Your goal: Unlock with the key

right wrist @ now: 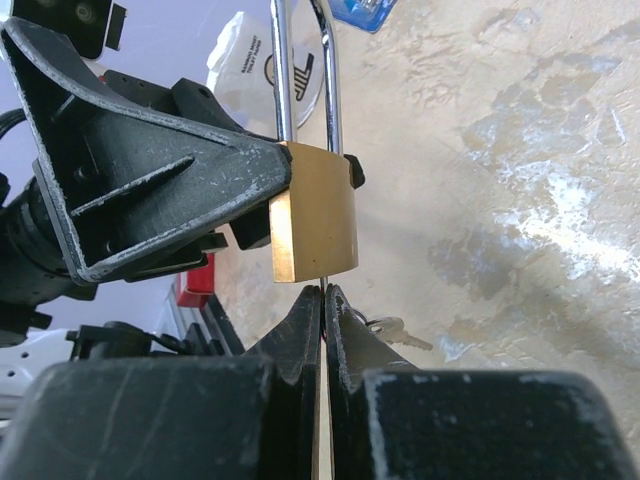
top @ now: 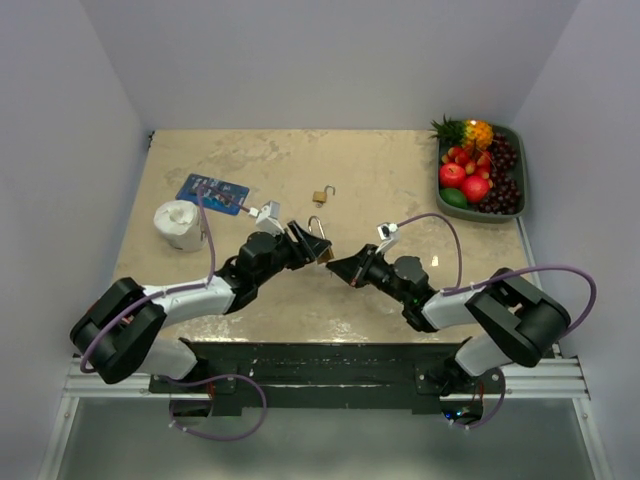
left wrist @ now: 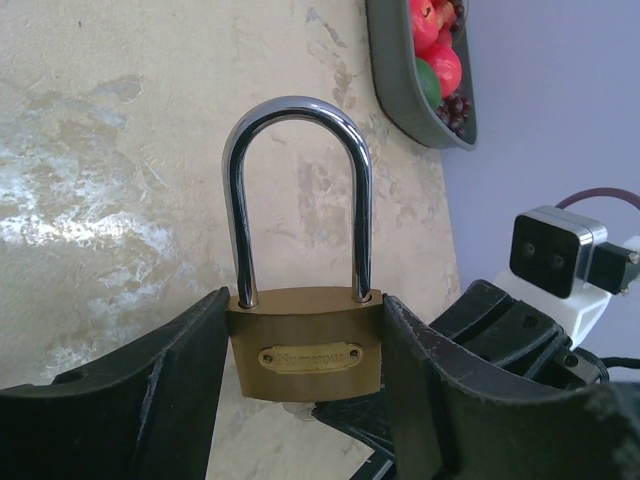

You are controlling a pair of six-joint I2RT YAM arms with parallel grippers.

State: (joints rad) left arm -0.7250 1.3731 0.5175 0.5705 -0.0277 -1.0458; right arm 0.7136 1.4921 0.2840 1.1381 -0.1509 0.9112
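Grey fruit tray (top: 523,176) far right, white paper roll (top: 180,224), blue card (top: 213,193)

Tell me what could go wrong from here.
The key shows only as a sliver between the right gripper's shut fingers under the padlock; slightly off the keyhole, it may jam or slip. The left gripper clamps just the padlock's sides, so the key's push might slide it out.

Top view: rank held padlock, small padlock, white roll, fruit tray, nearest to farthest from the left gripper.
1. held padlock, in the left gripper
2. small padlock, just beyond
3. white roll, left side
4. fruit tray, far right corner
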